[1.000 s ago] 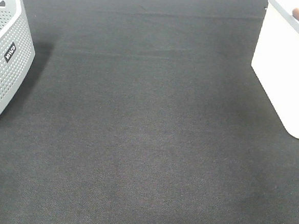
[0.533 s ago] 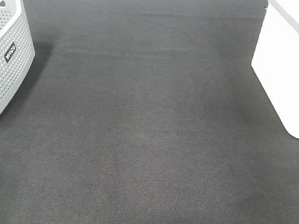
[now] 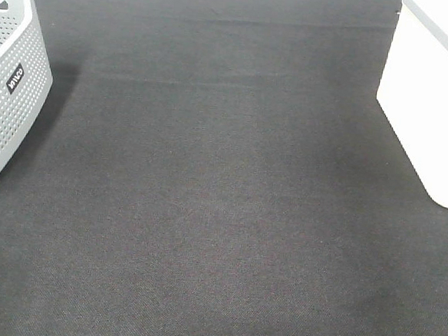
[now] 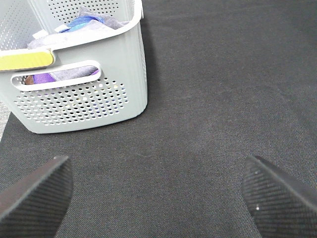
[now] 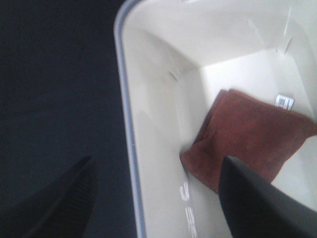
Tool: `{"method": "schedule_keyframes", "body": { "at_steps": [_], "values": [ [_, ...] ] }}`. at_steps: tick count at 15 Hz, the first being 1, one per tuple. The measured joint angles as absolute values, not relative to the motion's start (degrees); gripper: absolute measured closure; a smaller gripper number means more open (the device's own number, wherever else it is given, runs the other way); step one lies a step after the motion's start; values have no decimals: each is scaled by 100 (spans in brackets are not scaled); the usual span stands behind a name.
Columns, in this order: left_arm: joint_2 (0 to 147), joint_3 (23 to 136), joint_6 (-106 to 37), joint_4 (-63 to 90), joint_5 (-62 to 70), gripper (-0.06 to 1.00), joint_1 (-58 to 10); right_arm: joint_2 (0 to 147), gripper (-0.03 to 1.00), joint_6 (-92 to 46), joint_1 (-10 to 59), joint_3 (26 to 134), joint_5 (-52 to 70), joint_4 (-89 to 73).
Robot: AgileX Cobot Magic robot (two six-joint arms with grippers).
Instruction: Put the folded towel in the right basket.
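A dark woven mat (image 3: 221, 214) covers the whole work surface. In the high view we see it bare between two baskets and neither arm shows.

At the left edge stands a grey perforated basket (image 3: 5, 114) with a small black label (image 3: 14, 79). The label has white lettering, but it is too small for us to read with any certainty. In the left wrist view the basket holds blue and purple cloths (image 4: 84, 22), and a yellow strip (image 4: 25, 60) lies along its handle edge.

At the right edge stands the right basket (image 3: 428, 113), white with a grey rim. In the right wrist view the folded towel (image 5: 247, 141) lies down inside it, one corner against the inner wall. Its white tag (image 5: 284, 101) carries print that we cannot make out. Raised characters (image 5: 185, 203) are moulded into that wall and are too blurred to read.

The left gripper (image 4: 158, 198) hangs over the mat near the grey basket, its fingers (image 4: 34, 193) spread wide with nothing between them. The right gripper (image 5: 158, 198) is likewise spread and empty, one finger over the mat and the other over the basket's interior.

A second ago a rust-brown patch showed above the white basket's rim in the far right corner of the high view. By half a second ago it had gone, and it is not there now.
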State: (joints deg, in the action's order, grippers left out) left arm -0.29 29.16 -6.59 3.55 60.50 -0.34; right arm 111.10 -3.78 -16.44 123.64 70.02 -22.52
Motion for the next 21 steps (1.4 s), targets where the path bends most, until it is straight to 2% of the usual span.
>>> {"method": "schedule_keyframes", "body": {
  "at_steps": [2,5,8,10,18,21],
  "values": [
    [-29,2916,-659,355,6050,7,-34,10720,31,-418,-1484,12364,7002,-2194],
    [-29,2916,-659,355,6050,7,-34,10170,31,-464,-859,12089,7002,-1965],
    [-29,2916,-659,355,6050,7,-34,9385,31,-464,-166,11012,7002,-1587],
    [-29,2916,-659,355,6050,7,-34,8898,31,-464,40,10216,7002,-1478],
    [-29,2916,-659,355,6050,7,-34,5764,31,-470,63,5449,6990,-762],
    [-29,2916,-659,355,6050,7,-34,4521,31,-470,63,4183,6950,-487]
  ]
}}
